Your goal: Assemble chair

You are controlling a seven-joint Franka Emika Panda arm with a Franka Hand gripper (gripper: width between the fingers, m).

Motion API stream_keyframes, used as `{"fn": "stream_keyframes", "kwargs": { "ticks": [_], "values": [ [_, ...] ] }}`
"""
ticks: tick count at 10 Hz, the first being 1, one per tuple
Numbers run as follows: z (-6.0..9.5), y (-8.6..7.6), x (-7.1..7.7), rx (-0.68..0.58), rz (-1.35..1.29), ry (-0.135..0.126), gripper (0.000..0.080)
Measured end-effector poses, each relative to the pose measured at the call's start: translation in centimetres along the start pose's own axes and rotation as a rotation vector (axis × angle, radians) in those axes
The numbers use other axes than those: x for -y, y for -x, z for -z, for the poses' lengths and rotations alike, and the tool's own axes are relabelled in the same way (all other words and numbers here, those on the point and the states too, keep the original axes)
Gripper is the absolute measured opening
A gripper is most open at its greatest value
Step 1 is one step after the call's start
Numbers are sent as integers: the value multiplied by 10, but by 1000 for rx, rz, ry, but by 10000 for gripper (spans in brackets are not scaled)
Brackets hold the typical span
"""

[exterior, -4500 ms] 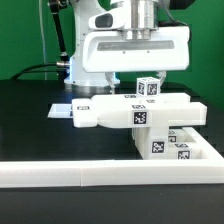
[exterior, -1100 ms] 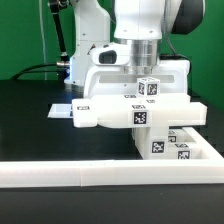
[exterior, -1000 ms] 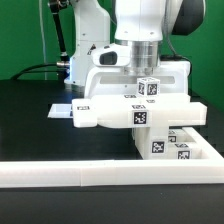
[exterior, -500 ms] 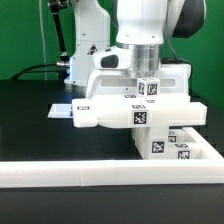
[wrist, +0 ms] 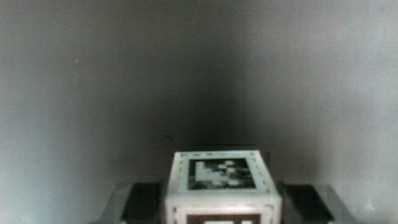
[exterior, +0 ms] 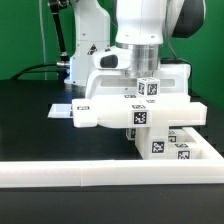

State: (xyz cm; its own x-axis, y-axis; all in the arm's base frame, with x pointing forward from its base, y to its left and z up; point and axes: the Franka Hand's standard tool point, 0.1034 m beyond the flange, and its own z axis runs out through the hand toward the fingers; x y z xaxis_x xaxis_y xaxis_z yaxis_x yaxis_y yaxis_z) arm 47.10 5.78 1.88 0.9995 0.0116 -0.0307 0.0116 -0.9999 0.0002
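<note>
Gripper (exterior: 140,72), fingers clamped on a small tagged cube (wrist: 221,178) low behind the chair panel (exterior: 135,110) beside the border rail (exterior: 100,178). Risk: an off-centre grip lets the cube twist and jam.

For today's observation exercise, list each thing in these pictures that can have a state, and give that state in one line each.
Large glossy white robot gripper: lowered behind the chair parts, jaws shut on the small cube.
Small white tagged plastic cube: low behind the flat panel, between the jaws.
Long flat white plastic panel: lying level, resting on the tagged blocks.
White tagged plastic blocks: stacked beneath the panel, by the rail.
Long low white border rail: lying flat.
</note>
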Motion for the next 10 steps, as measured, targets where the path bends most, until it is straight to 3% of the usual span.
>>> {"fn": "stream_keyframes", "kwargs": {
  "ticks": [5,10],
  "values": [
    [6,2,-11,0,-19,-6,288],
    [62,12,-4,-12,-101,-80,289]
  ]
}}
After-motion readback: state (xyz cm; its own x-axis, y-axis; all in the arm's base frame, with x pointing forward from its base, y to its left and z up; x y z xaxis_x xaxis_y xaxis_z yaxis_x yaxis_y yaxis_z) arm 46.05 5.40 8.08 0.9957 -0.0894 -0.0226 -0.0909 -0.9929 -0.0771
